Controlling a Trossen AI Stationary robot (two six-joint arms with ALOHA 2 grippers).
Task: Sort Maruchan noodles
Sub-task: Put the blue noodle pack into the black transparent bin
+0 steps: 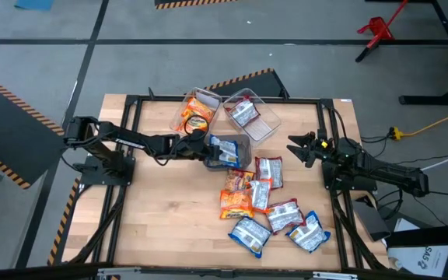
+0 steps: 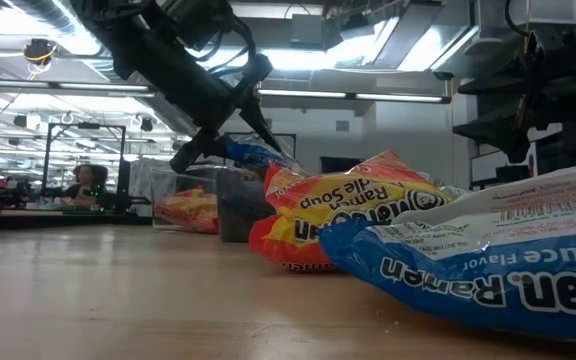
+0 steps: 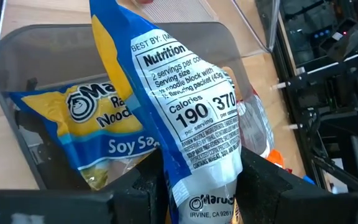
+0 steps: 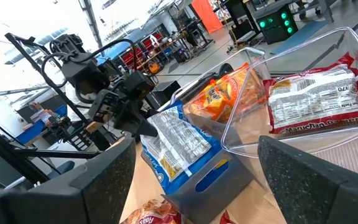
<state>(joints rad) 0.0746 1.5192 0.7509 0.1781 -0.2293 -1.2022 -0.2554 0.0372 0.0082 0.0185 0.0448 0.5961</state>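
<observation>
- Left gripper [image 3: 201,186] clamps a blue packet [image 3: 185,118], long axis hanging down into the near bin [image 1: 236,144].
- Right gripper [image 1: 306,148] waits, jaws wide, right of the pile [image 1: 267,206].

On the blue-and-white packet [image 3: 191,118] seen in the left wrist view, "Nutrition", "Calories 190" and "370" can be read, with "IRVINE, CA" at its end. On the yellow-and-blue packet [image 3: 98,134] lying in the bin, "Soy Sa" is printed. In the low view, which sees the packets upside down, "Ramen" is read on the near blue packet [image 2: 488,270] and "Soup" on the orange packet [image 2: 353,205].
</observation>
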